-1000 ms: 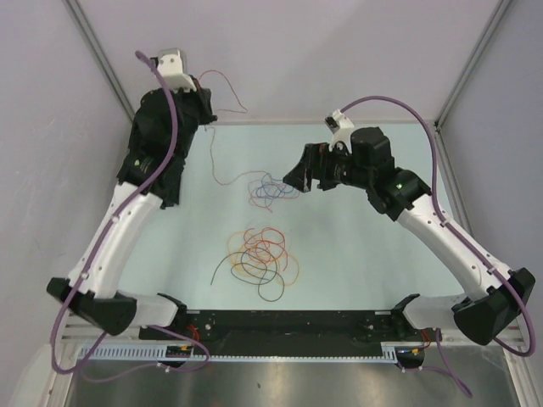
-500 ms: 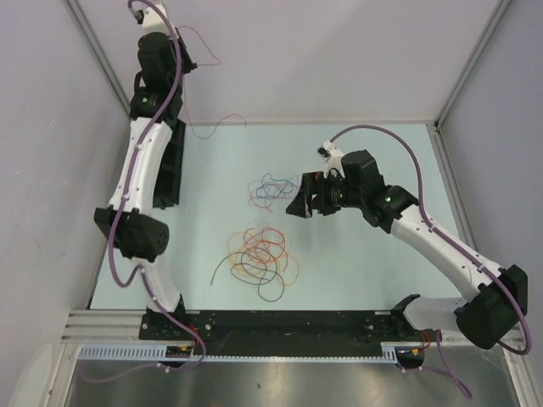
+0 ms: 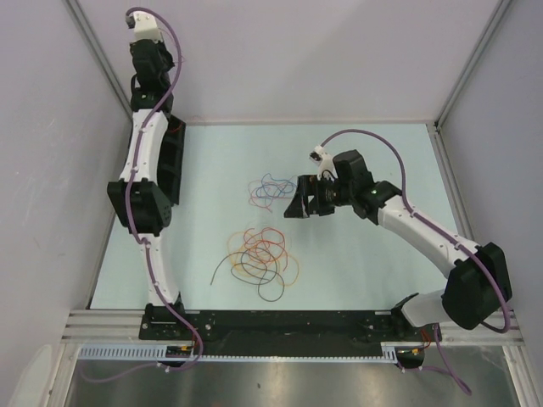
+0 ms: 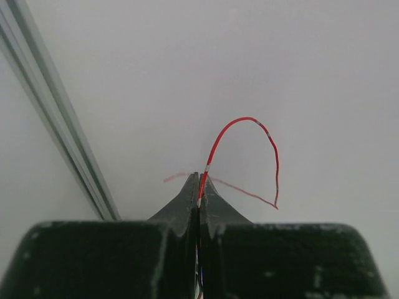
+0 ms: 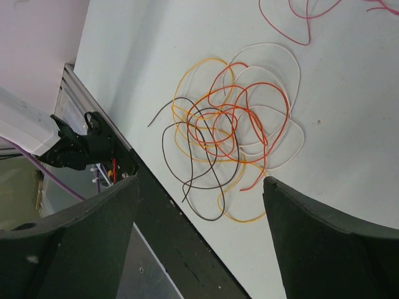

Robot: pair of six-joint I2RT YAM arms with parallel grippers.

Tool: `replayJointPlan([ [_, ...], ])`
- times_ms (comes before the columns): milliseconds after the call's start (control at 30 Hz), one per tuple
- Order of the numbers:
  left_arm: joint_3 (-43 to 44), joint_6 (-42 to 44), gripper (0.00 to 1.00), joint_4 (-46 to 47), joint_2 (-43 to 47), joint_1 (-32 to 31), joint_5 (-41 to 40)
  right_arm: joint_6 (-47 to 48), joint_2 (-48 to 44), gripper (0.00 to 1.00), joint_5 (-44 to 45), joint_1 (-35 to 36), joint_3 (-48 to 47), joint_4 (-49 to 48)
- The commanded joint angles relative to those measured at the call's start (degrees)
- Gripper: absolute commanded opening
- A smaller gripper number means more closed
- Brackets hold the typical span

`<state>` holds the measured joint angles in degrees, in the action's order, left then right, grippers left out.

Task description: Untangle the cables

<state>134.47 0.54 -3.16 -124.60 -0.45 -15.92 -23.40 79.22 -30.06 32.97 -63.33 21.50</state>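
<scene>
A tangle of thin cables (image 3: 261, 254), orange, red, yellow, black and pale, lies on the table near the front centre. A smaller bunch of blue, red and purple cables (image 3: 270, 188) lies behind it. My left gripper (image 4: 199, 179) is shut on a thin red cable (image 4: 240, 121), which it holds high against the back-left wall, off the table. The left arm (image 3: 140, 144) is stretched up into that corner. My right gripper (image 3: 300, 206) hovers open and empty just right of the smaller bunch. In the right wrist view the gripper (image 5: 201, 182) looks down on the big tangle (image 5: 230, 124).
Grey walls with metal corner posts (image 4: 56, 118) close in the pale table (image 3: 365, 263) at the back and both sides. A black rail (image 3: 280, 320) with the arm bases runs along the front edge. It also shows in the right wrist view (image 5: 162, 212).
The left arm has swung further back into the far-left corner, holding the red cable off the table. The right gripper has moved lower.
</scene>
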Motion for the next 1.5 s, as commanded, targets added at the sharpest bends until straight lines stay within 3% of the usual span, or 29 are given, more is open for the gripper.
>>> replayJointPlan([
  [0, 1.76, 4.55, 0.0, 14.13, -2.58, 2.29, -0.16, -0.68, 1.81, 0.84, -3.86, -0.98, -0.04, -2.95],
  [200, -5.88, 12.73, 0.0, 29.25, -4.16, 2.56, -1.92, -0.69, 3.57, 0.83, -5.27, -1.42, -0.04, -3.22],
  [633, -8.88, 15.2, 0.0, 36.37, -5.83, 6.95, -1.84, -0.24, 8.84, 0.81, -4.48, 0.95, -0.04, -3.03],
  [1100, -15.55, 19.23, 0.0, 49.37, -9.7, 7.21, -4.37, -3.5, 11.83, 0.78, -4.92, 2.36, -0.04, -6.38],
  [1333, -20.82, 19.51, 0.0, 50.71, -10.49, 7.3, -3.94, -3.94, 12.19, 0.77, -4.92, 2.36, -0.04, -6.56],
  [1467, -19.6, 14.6, 0.0, 45.53, -11.19, 8.53, -2.19, -3.85, 12.27, 0.77, -4.48, 2.36, -0.04, -6.12],
])
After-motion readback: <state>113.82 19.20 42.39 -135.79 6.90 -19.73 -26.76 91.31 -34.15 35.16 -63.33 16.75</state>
